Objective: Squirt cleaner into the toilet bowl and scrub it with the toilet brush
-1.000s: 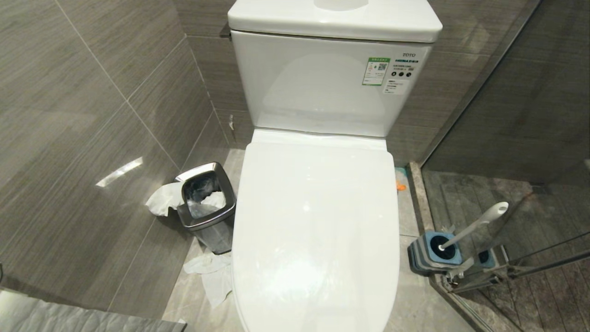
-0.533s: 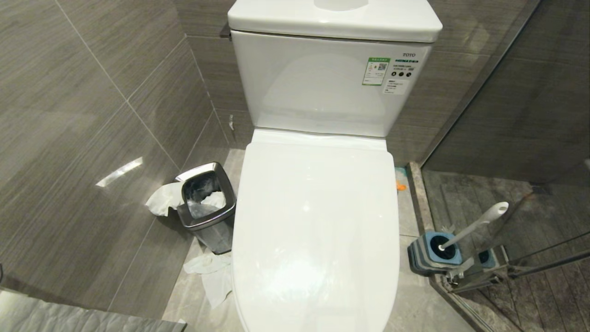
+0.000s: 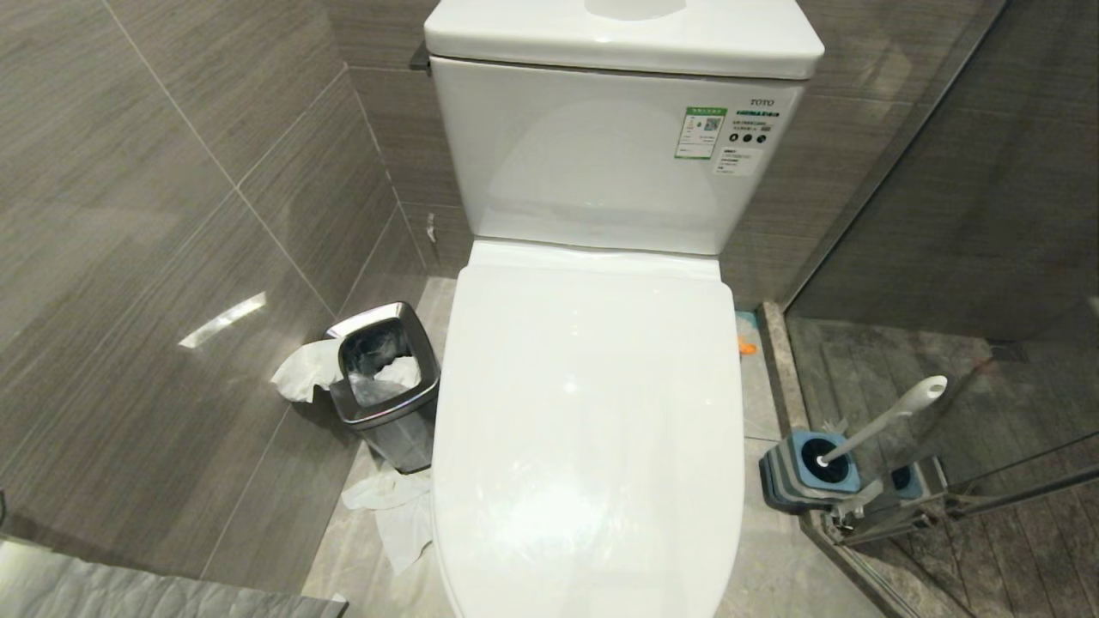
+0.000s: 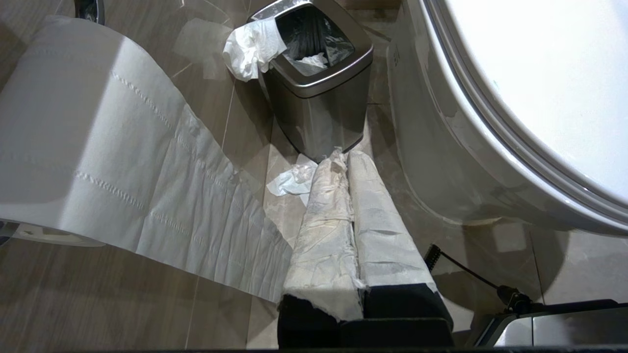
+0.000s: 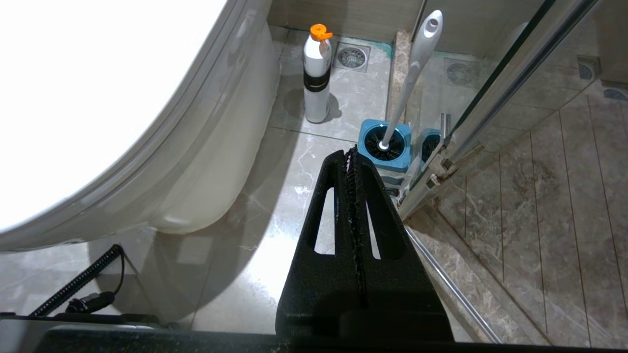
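Note:
The toilet bowl stands in the middle of the head view with its white lid down, so its inside is hidden. The toilet brush leans in its square blue-and-grey base on the floor to the right, against the glass door. The cleaner itself is in view. A white bottle with an orange cap stands beside the bowl. My right gripper is shut and empty, pointing at the brush base. My left gripper, its fingers wrapped in white paper, is shut and empty near the bowl's left side.
A steel bin with tissue hanging over its rim stands left of the toilet, with crumpled tissue on the floor before it. A strip of toilet paper hangs at the left. The glass shower door frame and the cistern bound the space.

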Robot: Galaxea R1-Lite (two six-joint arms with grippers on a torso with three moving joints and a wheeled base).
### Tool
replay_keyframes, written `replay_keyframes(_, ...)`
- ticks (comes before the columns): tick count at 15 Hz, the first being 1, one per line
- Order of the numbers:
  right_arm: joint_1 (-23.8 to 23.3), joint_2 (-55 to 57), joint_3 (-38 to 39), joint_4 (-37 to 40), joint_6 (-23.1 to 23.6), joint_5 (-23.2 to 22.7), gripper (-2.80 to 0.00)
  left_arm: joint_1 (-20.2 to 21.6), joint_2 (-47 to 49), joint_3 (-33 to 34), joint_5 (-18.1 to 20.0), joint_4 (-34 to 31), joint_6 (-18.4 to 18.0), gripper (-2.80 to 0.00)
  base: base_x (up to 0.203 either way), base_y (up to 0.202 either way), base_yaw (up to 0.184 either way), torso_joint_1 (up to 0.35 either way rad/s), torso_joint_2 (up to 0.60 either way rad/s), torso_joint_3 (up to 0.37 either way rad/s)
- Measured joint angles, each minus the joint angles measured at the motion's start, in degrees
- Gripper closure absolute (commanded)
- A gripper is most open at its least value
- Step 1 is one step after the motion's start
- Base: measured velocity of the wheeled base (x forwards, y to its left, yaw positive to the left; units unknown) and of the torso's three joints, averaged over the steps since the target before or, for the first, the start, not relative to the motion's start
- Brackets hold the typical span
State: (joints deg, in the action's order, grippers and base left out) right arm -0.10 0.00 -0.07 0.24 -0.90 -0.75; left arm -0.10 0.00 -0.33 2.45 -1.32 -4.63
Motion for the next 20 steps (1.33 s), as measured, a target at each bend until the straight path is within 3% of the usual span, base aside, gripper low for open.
replay_keyframes(20, 0.05, 0.0, -0.02, 0.03, 0.02, -0.01, 0.0, 0.0, 0.0, -0.02, -0.01, 0.0, 0.0, 0.0, 0.0, 0.0, 0.0, 0.0, 0.0, 0.0)
